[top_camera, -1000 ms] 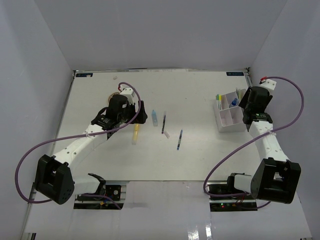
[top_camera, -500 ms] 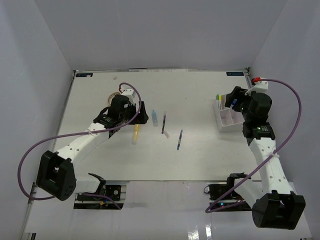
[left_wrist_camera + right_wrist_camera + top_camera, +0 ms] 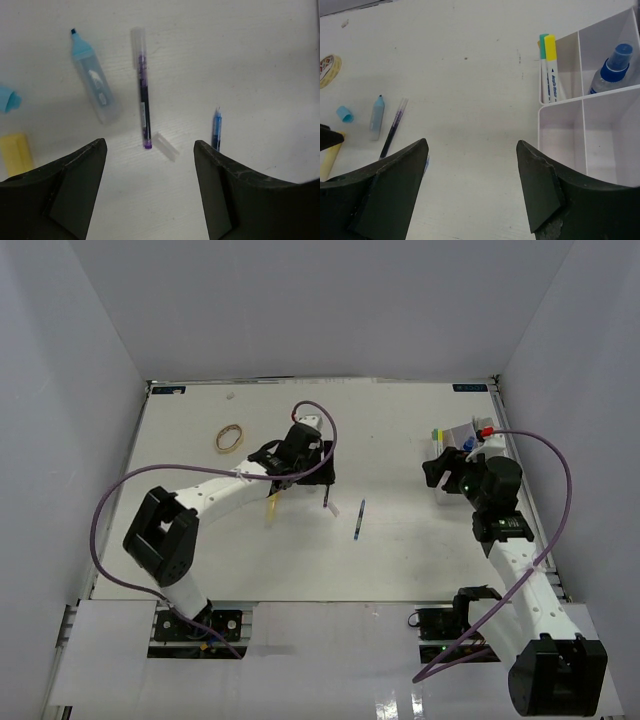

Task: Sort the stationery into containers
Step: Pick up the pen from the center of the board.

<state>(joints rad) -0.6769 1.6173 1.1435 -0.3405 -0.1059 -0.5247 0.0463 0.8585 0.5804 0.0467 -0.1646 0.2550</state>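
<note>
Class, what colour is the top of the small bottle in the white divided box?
Blue; the bottle's spray top shows best in the right wrist view.

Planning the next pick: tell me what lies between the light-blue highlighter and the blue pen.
A purple-ink pen, with a small clear piece by its end, lies between the light-blue highlighter and the blue pen; left wrist view.

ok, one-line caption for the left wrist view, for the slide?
Open left gripper hovers over a purple pen, flanked by an uncapped light-blue highlighter and a blue pen.
</note>
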